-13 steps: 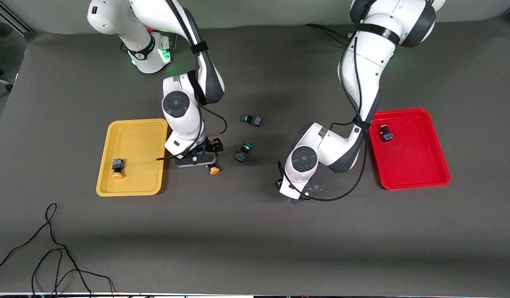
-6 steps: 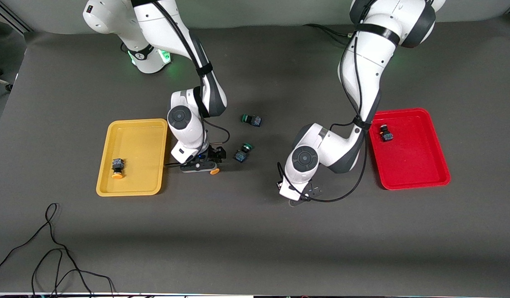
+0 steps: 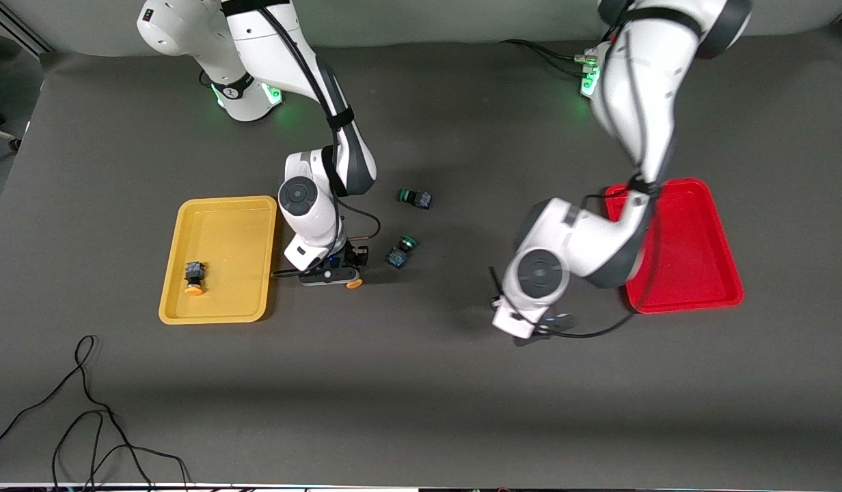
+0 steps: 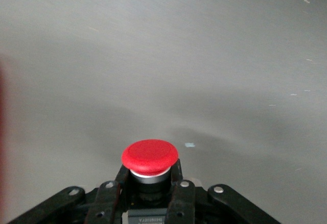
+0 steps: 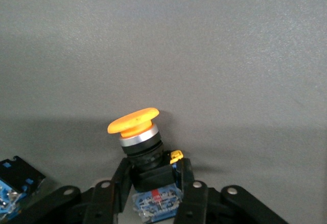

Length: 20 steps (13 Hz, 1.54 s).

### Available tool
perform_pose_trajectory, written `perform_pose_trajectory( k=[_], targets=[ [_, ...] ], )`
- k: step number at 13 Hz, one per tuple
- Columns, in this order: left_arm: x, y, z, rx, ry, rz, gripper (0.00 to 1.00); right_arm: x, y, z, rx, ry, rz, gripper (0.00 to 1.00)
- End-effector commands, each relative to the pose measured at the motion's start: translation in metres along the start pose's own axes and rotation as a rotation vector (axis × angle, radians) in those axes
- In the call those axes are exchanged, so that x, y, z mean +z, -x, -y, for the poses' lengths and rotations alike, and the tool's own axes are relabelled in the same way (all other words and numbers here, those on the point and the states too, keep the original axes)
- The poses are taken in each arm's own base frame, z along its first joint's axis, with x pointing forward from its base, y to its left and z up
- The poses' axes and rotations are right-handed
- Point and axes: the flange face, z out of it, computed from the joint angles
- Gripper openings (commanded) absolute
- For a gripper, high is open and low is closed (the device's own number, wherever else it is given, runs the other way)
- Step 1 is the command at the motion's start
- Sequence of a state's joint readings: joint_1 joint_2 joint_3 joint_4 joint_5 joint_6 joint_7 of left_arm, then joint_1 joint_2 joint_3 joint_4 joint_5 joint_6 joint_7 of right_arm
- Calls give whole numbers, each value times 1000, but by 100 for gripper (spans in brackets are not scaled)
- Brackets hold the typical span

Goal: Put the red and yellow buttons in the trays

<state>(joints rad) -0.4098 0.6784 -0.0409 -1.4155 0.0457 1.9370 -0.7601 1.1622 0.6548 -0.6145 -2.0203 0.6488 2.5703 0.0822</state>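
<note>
My right gripper [image 3: 348,276] is down at the table beside the yellow tray [image 3: 219,316], shut on the dark body of a yellow button [image 3: 355,283]. In the right wrist view my right gripper [image 5: 155,169] grips it below its orange cap [image 5: 134,121]. A second yellow button [image 3: 193,277] lies in the yellow tray. My left gripper [image 3: 534,333] hangs over bare table beside the red tray [image 3: 694,301]. It is shut on a red button [image 4: 150,156], seen between the fingers of my left gripper [image 4: 150,177] in the left wrist view. My left arm hides part of the red tray.
Two green-capped switches lie between the arms, one [image 3: 400,251] close to my right gripper and one [image 3: 415,198] farther from the front camera. The closer one's blue body shows in the right wrist view [image 5: 13,185]. A black cable [image 3: 86,424] lies near the front edge.
My right gripper came down around the yellow button on the table. My left arm swung toward the red tray with the red button and now covers part of the tray.
</note>
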Motion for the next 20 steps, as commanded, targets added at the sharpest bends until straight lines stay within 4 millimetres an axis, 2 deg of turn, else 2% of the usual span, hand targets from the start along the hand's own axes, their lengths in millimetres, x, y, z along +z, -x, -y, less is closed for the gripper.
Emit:
perform_pose_trajectory(
  k=[1,3,4,5,8,10,11,13,14,15,16,17,18,19,20],
  targets=[
    [-26,23,109,104,-16,23,0,-30,-8,9,14,-76,30,12],
    [-27,36,165,144,-21,42,0,-69,-23,5,79,-109,97,12],
    [-23,36,194,164,-21,57,0,-92,-32,-2,106,-124,141,12],
    [-15,27,226,168,-17,74,0,-113,-42,-18,122,-129,178,12],
    [29,18,283,196,-41,71,0,-152,-61,-85,132,-34,212,12],
    [57,18,303,243,-36,58,0,-161,-69,-152,170,23,235,12],
    [70,11,323,227,-24,53,0,-156,-67,-184,173,40,241,12],
    [94,3,340,233,-42,56,0,-140,-68,-253,199,55,251,11],
    [108,4,347,236,-44,45,0,-126,-67,-273,202,61,261,11],
    [123,7,349,247,-36,22,0,-103,-65,-279,211,47,288,11],
    [132,8,359,240,-26,4,0,-74,-62,-275,222,32,324,11],
    [142,9,360,257,-22,11,0,-60,-59,-276,223,19,347,11],
    [147,7,363,261,-19,17,55,-53,-57,-275,220,15,360,11],
    [147,4,371,253,-18,15,99,-50,-56,-273,217,14,365,11],
    [140,3,372,261,-17,7,100,-47,-55,-271,226,18,374,11]
  ],
)
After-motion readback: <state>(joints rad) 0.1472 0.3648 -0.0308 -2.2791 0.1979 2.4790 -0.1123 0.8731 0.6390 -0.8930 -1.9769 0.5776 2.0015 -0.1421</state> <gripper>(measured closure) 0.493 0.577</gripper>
